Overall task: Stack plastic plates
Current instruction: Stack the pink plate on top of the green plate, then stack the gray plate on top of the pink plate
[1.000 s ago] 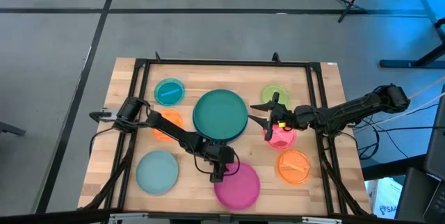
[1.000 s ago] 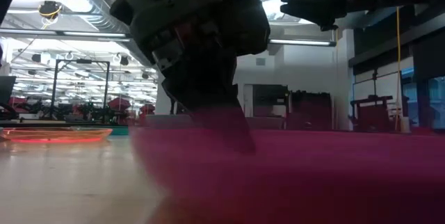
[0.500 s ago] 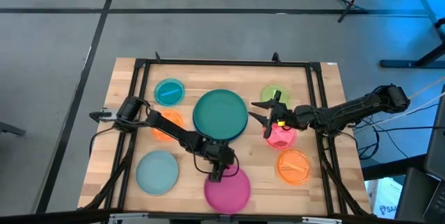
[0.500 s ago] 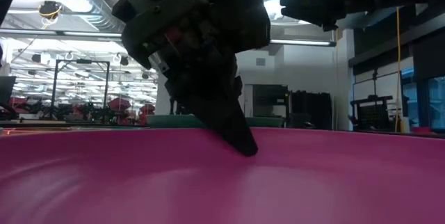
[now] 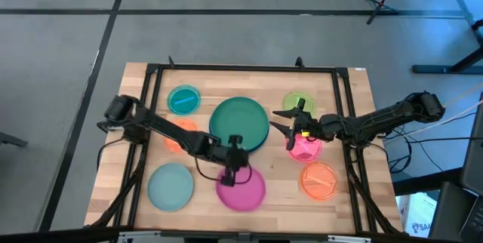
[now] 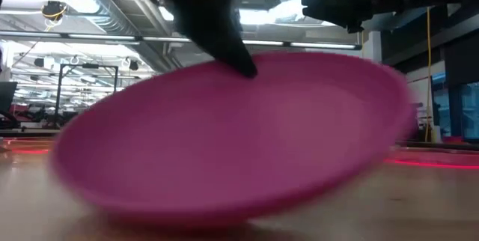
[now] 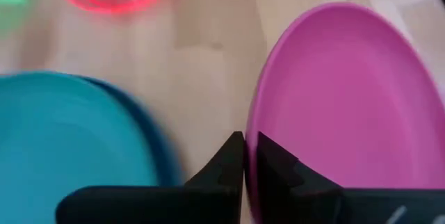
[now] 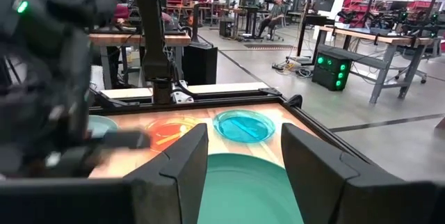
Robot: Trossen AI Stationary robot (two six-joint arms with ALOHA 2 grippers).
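Observation:
My left gripper is shut on the large magenta plate near the table's near edge; it also shows in the left wrist view. A large green plate lies on a blue one at the middle. My right gripper hovers open and empty at the green plate's right rim. A pale teal plate lies at the near left. The small plates lie flat: teal, orange under my left arm, lime, pink, orange. My left gripper pinches the magenta plate's far rim between its two fingers, one above and one below the rim. The fingers slant down from the far left. The plate is tilted, its held rim raised and its near side low by the table.
A black frame runs around the wooden tabletop. Bare wood lies between the magenta plate and the near orange plate. Workbenches and people show in the room beyond.
My left gripper, now shut on the magenta plate's rim, has gone toward the table's left and far edge and up. The plate has slid with it toward the green plate, and its held rim has tipped up off the table.

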